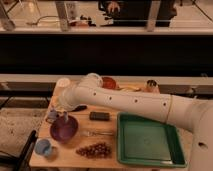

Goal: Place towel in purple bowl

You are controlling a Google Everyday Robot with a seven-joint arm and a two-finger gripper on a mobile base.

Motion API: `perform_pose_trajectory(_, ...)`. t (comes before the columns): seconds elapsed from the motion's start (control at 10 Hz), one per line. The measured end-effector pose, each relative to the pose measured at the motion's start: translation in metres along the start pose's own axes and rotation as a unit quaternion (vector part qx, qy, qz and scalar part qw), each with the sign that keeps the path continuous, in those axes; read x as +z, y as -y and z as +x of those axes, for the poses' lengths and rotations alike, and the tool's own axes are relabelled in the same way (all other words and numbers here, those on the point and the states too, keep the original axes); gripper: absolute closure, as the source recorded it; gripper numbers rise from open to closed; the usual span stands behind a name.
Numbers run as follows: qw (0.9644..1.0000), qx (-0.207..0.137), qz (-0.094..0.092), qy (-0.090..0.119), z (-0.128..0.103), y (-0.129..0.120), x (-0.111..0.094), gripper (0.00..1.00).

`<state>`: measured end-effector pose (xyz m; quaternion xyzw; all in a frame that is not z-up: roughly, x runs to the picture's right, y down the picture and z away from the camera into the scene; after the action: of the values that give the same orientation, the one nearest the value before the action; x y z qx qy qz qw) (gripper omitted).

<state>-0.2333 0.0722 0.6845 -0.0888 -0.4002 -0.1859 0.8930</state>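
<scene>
Purple bowl [63, 129] directly beneath gripper [59, 116].

My arm [135, 102] is a thick white tube, smooth and rounded, with a row of small dark dots along its side. I see a thin yellowish ring near its wide end, toward three o'clock. A bulbous white joint caps it. The pincer [62, 116], at eight o'clock over the table [70, 156], looks pale.
</scene>
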Motion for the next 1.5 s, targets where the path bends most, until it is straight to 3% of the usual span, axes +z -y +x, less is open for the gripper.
perform_pose_trajectory(1.0,0.9997,-0.007,-0.020,-0.014,-0.013,0.008,-0.020,1.00)
perform_pose_trajectory(1.5,0.9995,-0.011,-0.015,-0.024,-0.023,0.014,-0.029,1.00)
